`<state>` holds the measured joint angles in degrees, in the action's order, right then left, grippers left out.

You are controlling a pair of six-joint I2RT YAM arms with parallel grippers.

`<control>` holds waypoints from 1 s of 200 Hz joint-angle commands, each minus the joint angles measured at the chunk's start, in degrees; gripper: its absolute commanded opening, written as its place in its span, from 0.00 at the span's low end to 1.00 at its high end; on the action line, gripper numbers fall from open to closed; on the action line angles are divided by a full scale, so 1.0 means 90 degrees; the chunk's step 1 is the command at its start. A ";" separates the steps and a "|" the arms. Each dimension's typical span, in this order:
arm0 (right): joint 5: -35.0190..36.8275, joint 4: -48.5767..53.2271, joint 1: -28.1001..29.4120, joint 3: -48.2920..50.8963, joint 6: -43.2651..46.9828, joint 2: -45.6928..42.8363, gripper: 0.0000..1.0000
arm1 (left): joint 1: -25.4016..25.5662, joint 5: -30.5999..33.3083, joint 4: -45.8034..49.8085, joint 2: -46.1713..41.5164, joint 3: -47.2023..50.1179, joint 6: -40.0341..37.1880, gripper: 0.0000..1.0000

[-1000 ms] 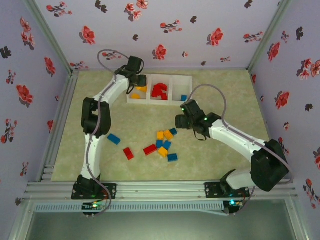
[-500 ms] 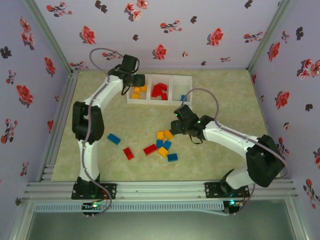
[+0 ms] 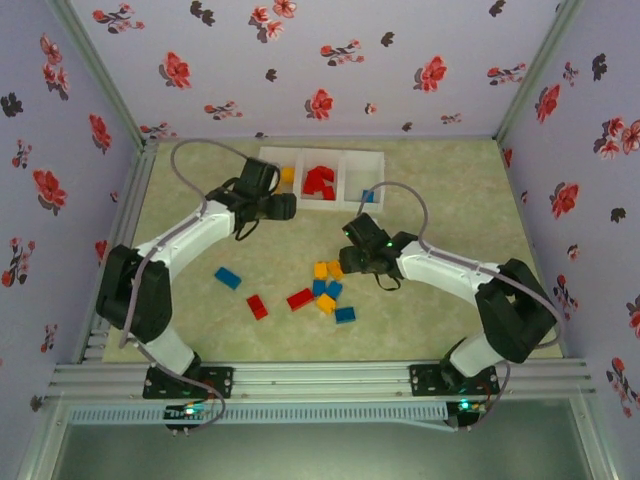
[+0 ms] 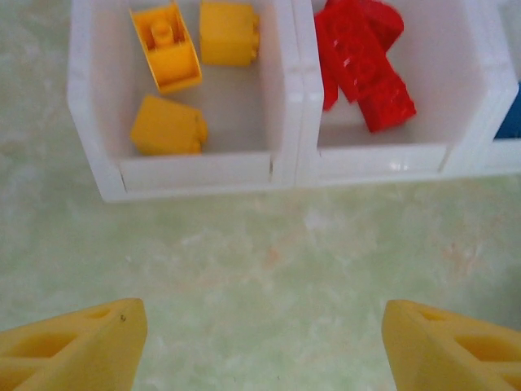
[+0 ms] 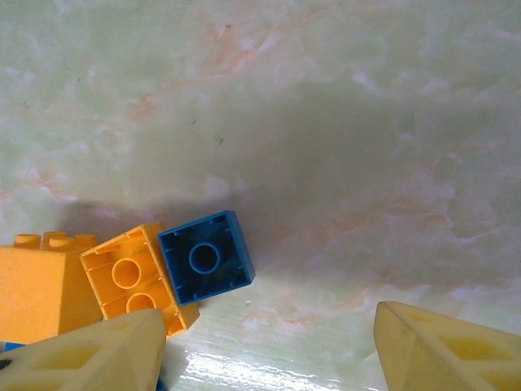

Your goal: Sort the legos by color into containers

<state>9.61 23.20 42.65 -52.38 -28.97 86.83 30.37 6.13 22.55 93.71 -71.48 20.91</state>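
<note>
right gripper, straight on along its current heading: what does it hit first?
Probably the bare pale green marbled tabletop: the right gripper points down at it, jaws apart. The upturned blue square plastic brick lies just off the midline; depth is unclear, so the gripper might clip it.

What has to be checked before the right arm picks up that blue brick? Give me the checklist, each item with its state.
1. The right gripper is open with nothing between its fingers: ok.
2. The blue brick is centred between the fingers: not ok. It lies toward the finger at the picture's left.
3. The blue brick is free of neighbours: not ok. A yellow brick touches its side.
4. The left gripper is open, empty and off the containers: ok.
5. The blue bin has room: ok. Much bare floor shows.
</note>
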 commanded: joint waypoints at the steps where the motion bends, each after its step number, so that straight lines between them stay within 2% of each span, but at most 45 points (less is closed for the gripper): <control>1: -0.0071 -0.0118 0.0056 0.0057 0.0084 0.0136 0.69 | 0.0106 -0.0017 -0.0380 -0.0443 0.0276 0.0356 0.77; 66: -0.0461 -0.0357 0.0046 -0.0180 0.0221 0.0641 0.66 | 0.0429 0.0083 -0.0441 -0.1006 0.0879 0.0799 0.77; 128: -0.0172 -0.0357 -0.0223 -0.0345 0.0017 0.1095 0.61 | 0.0456 0.0284 -0.0129 -0.1174 0.0941 0.0705 0.77; 200: -0.0194 -0.0401 -0.0495 -0.0471 0.0092 0.1325 0.54 | 0.0454 0.0320 -0.0050 -0.1107 0.0873 0.0647 0.77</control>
<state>6.39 19.20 39.00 -55.31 -28.14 97.14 34.20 7.53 21.26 84.64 -63.61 26.70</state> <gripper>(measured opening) 0.562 0.768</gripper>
